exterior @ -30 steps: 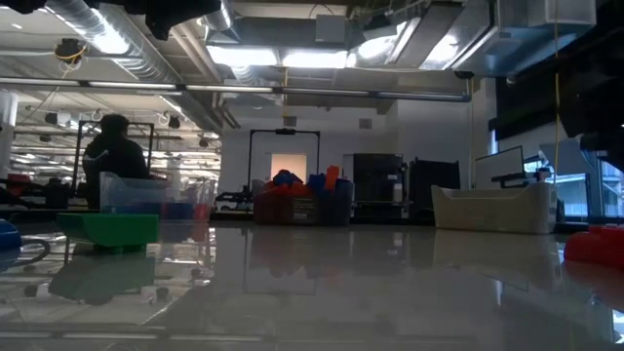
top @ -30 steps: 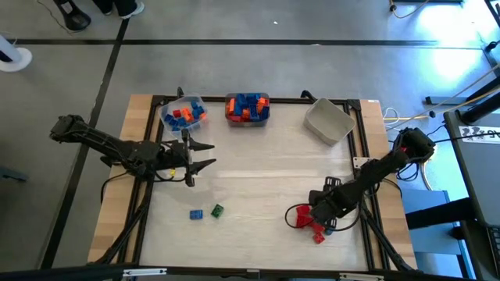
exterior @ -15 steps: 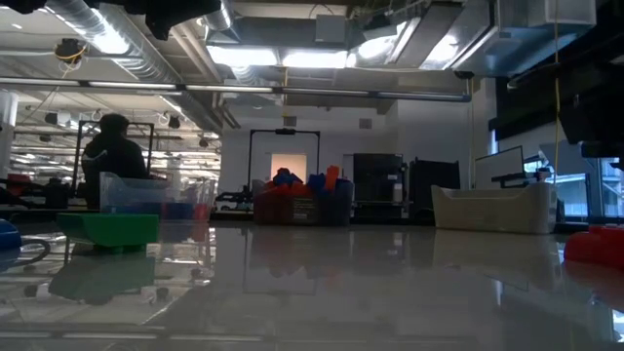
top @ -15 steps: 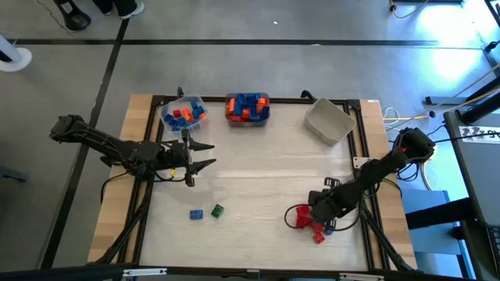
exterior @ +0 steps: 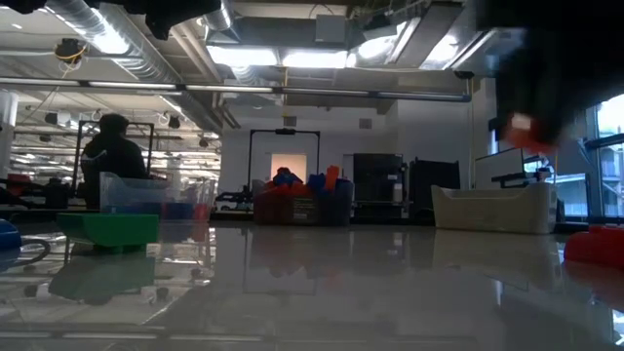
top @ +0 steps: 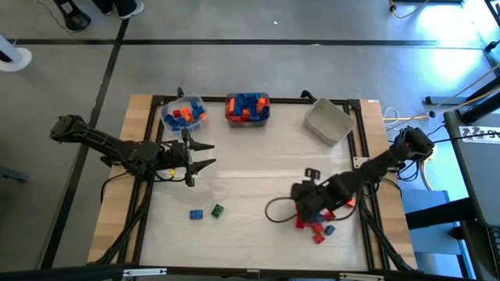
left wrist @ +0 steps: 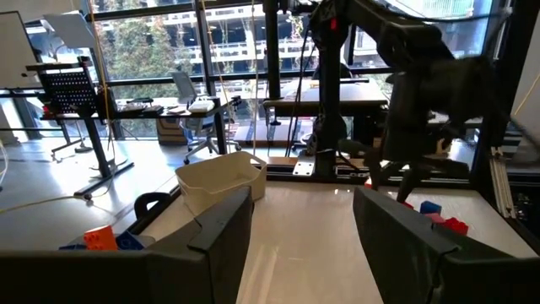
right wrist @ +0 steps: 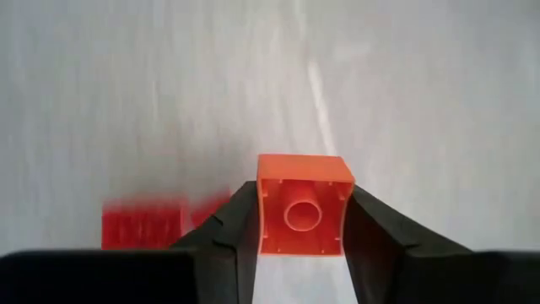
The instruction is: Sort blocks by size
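Orange block pinched flat-sided in my right gripper: light, stiff, slick plastic. Left gripper waits, jaws apart, empty.

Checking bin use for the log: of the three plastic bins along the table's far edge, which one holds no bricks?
The grey plastic bin, nearest the right arm's side, shows none; the clear bin and the middle bin both hold red, orange and blue bricks.

A green brick sits on the glossy table. Beyond it, a clear bin, a bin of blocks, then a pale bin. Above that, a dark arm carries an orange block.
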You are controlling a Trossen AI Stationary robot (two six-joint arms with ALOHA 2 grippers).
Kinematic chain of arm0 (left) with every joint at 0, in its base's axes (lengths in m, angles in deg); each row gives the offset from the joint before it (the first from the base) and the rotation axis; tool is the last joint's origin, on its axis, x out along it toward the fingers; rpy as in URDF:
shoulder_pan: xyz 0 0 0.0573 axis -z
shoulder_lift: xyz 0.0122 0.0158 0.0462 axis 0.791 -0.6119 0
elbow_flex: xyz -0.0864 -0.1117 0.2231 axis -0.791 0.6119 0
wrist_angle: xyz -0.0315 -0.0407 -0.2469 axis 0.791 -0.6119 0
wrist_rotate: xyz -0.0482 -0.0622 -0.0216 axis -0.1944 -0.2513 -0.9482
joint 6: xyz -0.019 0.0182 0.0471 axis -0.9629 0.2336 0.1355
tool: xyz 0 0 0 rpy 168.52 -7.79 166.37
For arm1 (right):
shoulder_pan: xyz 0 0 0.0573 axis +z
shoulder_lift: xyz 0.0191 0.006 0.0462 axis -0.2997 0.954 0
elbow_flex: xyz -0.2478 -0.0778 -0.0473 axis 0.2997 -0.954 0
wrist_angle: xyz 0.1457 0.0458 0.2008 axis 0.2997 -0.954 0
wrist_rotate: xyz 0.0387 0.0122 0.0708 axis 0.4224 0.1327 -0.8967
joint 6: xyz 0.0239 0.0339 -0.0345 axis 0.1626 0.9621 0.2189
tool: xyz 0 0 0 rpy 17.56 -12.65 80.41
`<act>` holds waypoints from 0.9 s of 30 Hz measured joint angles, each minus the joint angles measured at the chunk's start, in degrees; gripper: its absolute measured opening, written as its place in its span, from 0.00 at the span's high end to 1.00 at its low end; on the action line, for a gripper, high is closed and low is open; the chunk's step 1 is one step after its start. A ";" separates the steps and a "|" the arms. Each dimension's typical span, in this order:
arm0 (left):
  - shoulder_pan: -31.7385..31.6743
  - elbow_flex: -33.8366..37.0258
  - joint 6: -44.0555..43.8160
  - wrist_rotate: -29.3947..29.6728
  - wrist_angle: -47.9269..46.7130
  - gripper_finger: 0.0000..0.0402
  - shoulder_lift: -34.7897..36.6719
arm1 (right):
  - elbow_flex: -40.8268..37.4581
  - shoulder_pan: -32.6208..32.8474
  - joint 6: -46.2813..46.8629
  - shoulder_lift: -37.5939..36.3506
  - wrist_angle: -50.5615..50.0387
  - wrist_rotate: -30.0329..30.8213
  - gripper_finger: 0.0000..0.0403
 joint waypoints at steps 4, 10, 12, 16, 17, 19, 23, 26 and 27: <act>0.00 0.00 0.00 -0.01 0.00 0.51 0.00 | 1.15 -4.13 -7.19 0.00 7.92 7.11 0.67; 0.00 -0.02 0.54 -0.01 0.02 0.51 0.00 | 0.67 -11.81 -19.27 3.14 24.17 9.38 0.67; 0.00 0.00 0.95 -0.01 0.05 0.51 0.00 | 0.67 -14.25 -23.34 5.00 30.58 9.37 0.67; 0.00 -0.01 1.18 -0.01 0.31 0.51 0.02 | 0.67 -18.82 -30.04 9.87 44.57 9.32 0.66; 0.00 -0.02 1.18 0.00 0.38 0.51 0.02 | 0.67 -19.91 -31.45 11.40 48.48 9.30 0.66; 0.00 -0.02 1.18 0.00 0.44 0.51 0.02 | 0.68 -22.15 -33.70 14.21 56.15 8.58 0.66; 0.00 -0.02 1.24 0.01 0.57 0.51 0.02 | 1.89 -26.31 -35.06 20.57 68.12 5.36 0.66; 0.00 -0.09 1.49 0.05 0.75 0.51 0.07 | 5.06 -29.01 -35.08 25.08 72.56 2.81 0.66; 0.00 -0.09 1.49 0.04 0.96 0.51 0.11 | 6.50 -29.84 -35.16 26.38 73.13 2.01 0.66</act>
